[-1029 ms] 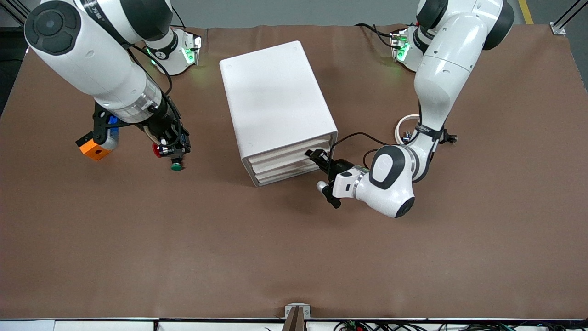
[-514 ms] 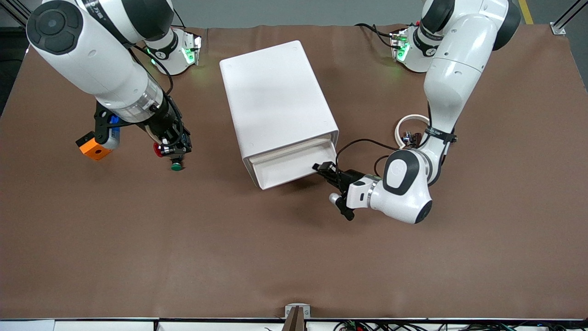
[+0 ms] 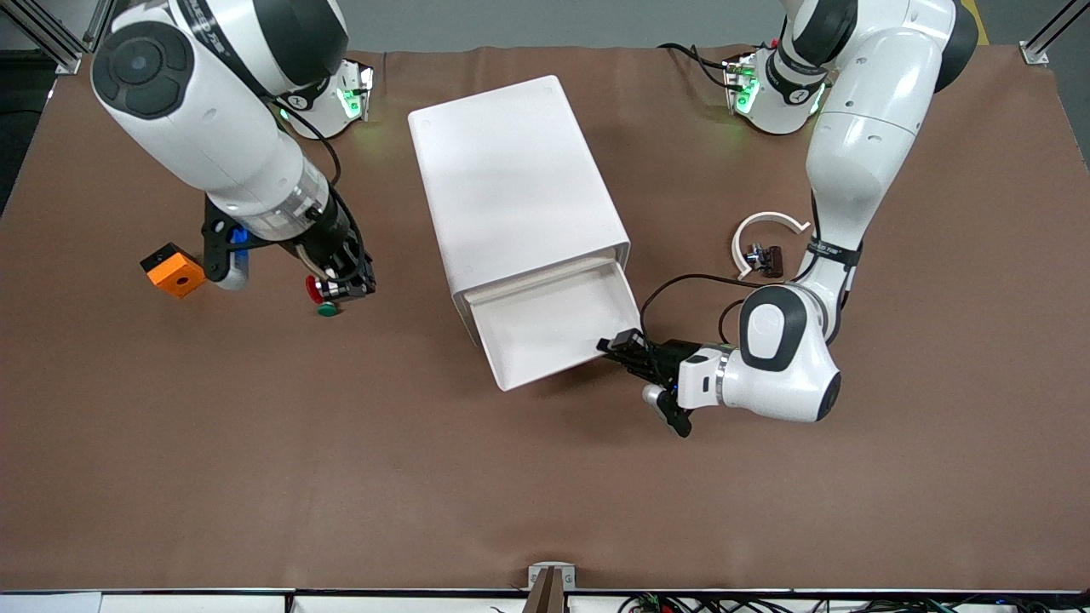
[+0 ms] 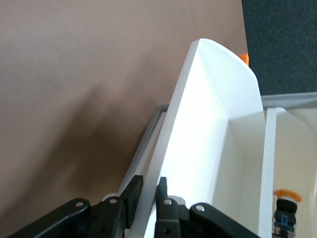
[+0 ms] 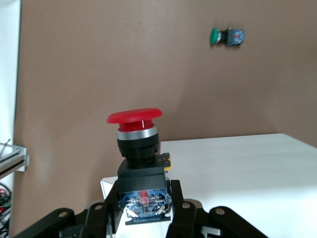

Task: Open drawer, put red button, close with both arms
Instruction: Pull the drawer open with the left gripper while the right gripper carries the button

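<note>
Gripping red button (image 5: 135,130) | round red cap, black body | right gripper (image 5: 143,210)

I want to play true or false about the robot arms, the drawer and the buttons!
1. The top drawer is pulled out. True.
2. The right gripper holds the red button. True.
3. The left gripper hangs free over the table. False: it is clamped on the drawer's front edge.
4. The green button lies in the drawer. False: it lies on the table.
5. The orange box sits on the white cabinet. False: it sits on the table.
</note>
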Robot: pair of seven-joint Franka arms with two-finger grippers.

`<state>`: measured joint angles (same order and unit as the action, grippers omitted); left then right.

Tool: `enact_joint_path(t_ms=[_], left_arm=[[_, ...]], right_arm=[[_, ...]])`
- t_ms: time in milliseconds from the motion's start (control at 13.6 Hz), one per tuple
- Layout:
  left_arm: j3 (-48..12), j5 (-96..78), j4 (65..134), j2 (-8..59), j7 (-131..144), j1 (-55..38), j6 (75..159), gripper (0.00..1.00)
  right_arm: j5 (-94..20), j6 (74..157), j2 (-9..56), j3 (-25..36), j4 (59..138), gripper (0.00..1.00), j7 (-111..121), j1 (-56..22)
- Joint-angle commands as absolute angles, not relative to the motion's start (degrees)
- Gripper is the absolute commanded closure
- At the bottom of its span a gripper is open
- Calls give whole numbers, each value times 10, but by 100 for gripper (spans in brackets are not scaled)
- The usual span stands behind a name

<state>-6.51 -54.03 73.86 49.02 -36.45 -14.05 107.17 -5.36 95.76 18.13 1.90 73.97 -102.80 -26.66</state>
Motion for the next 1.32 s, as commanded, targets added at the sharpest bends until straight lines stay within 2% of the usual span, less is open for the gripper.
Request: enact_joint_path(t_ms=[0, 147, 441, 588, 661, 735, 955, 1249], left_arm=[[-58, -536, 734, 487, -374, -116, 1123, 100], [-58, -536, 734, 486, -376, -113, 1142, 100], [-58, -536, 734, 487, -381, -107, 1168, 100], [-58, -537, 735, 484, -379, -107, 1168, 59], [-58, -537, 735, 483, -376, -107, 1168, 26], [-59, -538, 735, 482, -377, -106, 1168, 0], [-60, -541, 735, 475, -360, -105, 1168, 0], [-57, -534, 734, 440, -351, -99, 1168, 0]], right_arm=[[-48, 961, 242, 19, 657, 100, -1070, -292], [-47, 967, 281, 22, 623, 100, -1103, -310], [-46, 985, 319, 25, 608, 100, -1142, -332], [-46, 981, 357, 25, 556, 100, -1171, -339], [-45, 980, 375, 25, 533, 100, -1185, -346], [-44, 980, 387, 25, 520, 100, -1195, -357], [-40, 984, 403, 26, 516, 100, -1198, -372], [-40, 986, 445, 36, 466, 100, -1199, -401]])
